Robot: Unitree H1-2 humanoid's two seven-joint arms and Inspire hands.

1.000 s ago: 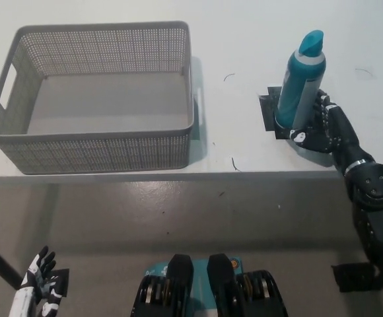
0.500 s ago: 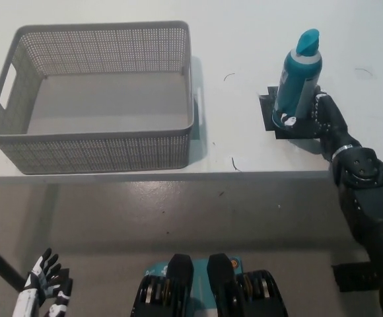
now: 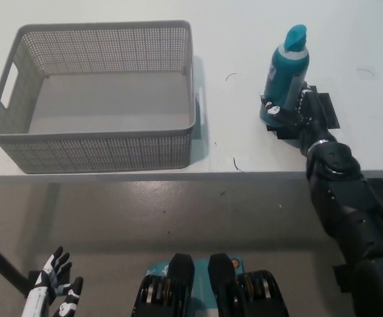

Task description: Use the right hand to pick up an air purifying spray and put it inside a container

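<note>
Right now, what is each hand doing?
Left hand: open, holds nothing, low at the lower left.
Right hand: closed around the base of the upright teal plastic spray bottle on the white table.

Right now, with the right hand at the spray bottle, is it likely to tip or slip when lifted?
The spray bottle is tall and narrow, so it probably tips easily. The right hand grips low, which may let it lean. Its smooth surface might slip.

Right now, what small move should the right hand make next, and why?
Probably lift the spray bottle straight up: the right hand looks closed around its base, yet it appears to stand on the table, and the grey basket lies away to the left.
</note>
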